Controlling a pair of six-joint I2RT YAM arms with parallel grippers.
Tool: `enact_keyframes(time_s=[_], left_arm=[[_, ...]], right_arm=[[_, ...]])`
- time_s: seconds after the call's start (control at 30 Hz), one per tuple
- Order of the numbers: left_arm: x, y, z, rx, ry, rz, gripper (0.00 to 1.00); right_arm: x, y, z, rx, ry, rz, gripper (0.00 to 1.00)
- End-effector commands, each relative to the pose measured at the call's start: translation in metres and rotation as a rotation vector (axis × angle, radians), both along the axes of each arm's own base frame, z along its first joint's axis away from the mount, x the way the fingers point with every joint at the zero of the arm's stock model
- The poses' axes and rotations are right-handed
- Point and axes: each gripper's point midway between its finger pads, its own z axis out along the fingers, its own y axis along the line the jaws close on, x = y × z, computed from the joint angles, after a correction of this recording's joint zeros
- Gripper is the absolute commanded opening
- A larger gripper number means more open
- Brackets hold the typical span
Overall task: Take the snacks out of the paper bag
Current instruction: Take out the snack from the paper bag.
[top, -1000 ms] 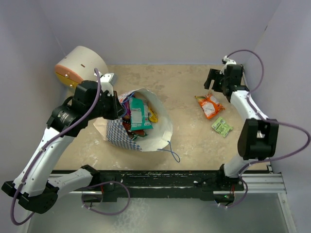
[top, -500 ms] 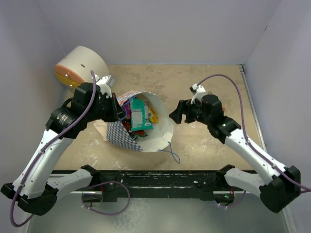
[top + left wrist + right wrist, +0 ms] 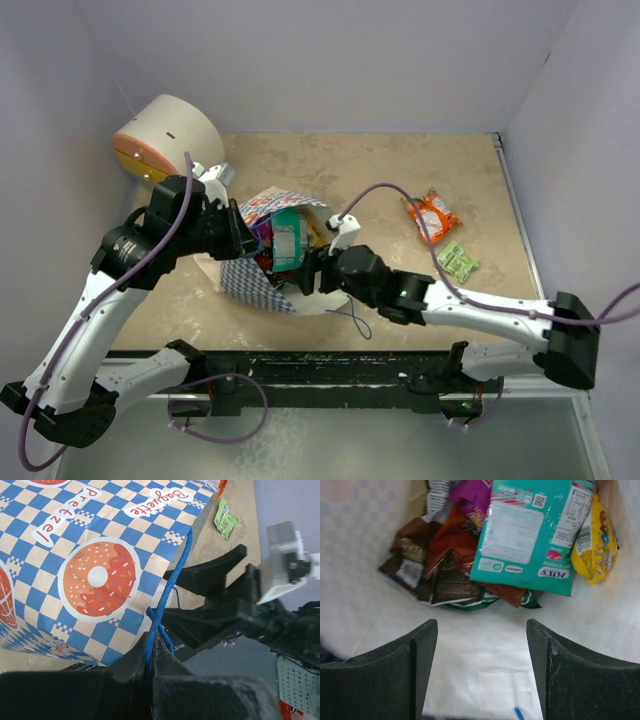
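The paper bag [image 3: 243, 285] lies on the surface, holding the green bag [image 3: 530, 530] and other snacks. The right claw [image 3: 481, 636] gapes open inside its mouth. The left claw [image 3: 154, 647] pinches its blue cord handle [image 3: 170, 587]. An orange packet [image 3: 432, 217] and a light-green packet [image 3: 457, 261] lie well to its right.

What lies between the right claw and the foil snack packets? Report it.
Only the bare inside of the white paper bag separates right claw from foil snack packets, per right wrist view.
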Motion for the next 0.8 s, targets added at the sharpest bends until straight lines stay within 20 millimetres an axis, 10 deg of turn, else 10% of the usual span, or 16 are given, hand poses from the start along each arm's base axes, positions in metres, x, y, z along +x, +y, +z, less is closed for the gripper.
enact_keyframes(time_s=[0.0, 0.37, 0.77], left_arm=[[-0.003, 0.004, 0.005, -0.043, -0.001, 0.062, 0.00], [0.011, 0.000, 0.012, -0.084, -0.023, 0.109, 0.00], [0.014, 0.000, 0.013, -0.064, -0.024, 0.109, 0.00]], right_arm=[[0.043, 0.018, 0.035, 0.052, -0.153, -0.229, 0.73], [0.079, 0.047, -0.015, -0.068, -0.255, -0.375, 0.61], [0.097, 0.080, -0.003, -0.051, -0.328, -0.364, 0.65]])
